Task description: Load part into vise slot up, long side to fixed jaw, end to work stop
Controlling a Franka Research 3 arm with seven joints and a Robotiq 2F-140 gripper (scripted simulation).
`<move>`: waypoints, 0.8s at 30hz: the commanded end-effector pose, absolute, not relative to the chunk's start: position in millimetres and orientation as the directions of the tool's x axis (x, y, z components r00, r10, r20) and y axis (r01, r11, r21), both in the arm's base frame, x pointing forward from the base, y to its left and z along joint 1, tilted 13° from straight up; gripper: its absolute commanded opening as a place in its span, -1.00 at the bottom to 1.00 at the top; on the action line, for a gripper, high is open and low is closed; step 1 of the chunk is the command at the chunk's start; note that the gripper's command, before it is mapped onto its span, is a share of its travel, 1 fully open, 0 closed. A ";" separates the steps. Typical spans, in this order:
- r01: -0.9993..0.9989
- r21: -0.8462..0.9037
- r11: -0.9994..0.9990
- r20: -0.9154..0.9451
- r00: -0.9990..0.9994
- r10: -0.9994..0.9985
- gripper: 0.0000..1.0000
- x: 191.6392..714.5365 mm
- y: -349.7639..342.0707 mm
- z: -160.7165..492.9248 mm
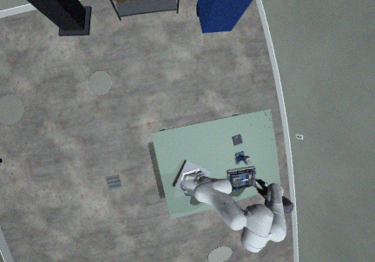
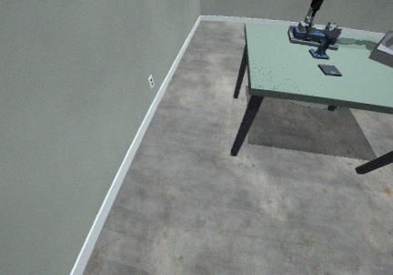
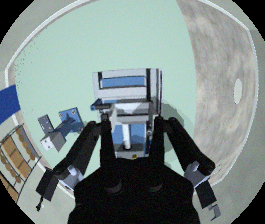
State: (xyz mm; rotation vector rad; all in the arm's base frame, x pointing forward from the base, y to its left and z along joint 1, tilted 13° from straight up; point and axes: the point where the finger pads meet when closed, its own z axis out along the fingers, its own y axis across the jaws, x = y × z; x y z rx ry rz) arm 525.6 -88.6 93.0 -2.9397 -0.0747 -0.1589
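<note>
The vise [image 1: 234,170] [image 2: 293,36] [image 3: 97,89] stands on the table, a grey frame with blue inside; its pale rod [image 3: 126,136] shows between the fingers. My gripper [image 3: 132,108] [image 2: 308,25] is over the vise, shut on the part [image 3: 132,107], a light grey block spanning the fingertips. The part is at the vise's jaws; its height over the low bars, its contact with jaw or stop, and its slot are unclear. The V-block [image 3: 53,141] [image 1: 240,156] [image 2: 320,53] sits on a blue foot beside the vise. The dark infeed plate [image 1: 236,140] [image 2: 329,70] [image 3: 44,123] carries no block.
A tilted grey box [image 1: 180,173] [image 2: 383,50] stands on the green table [image 1: 195,143] [image 2: 282,66] [image 3: 133,40] by the arm's base. The V-block stands between vise and infeed plate. A blue cabinet [image 1: 227,7] [image 3: 5,105] and a shelf rack stand away from the table.
</note>
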 end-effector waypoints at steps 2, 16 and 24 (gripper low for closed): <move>0.056 -0.192 -0.980 0.114 0.993 0.035 -1.00 526.6 -88.6 91.8; 0.057 -0.192 -0.980 0.114 0.993 0.035 -1.00 527.0 -87.8 87.8; 0.057 -0.192 -0.980 0.114 0.993 0.035 -1.00 527.2 -87.4 85.5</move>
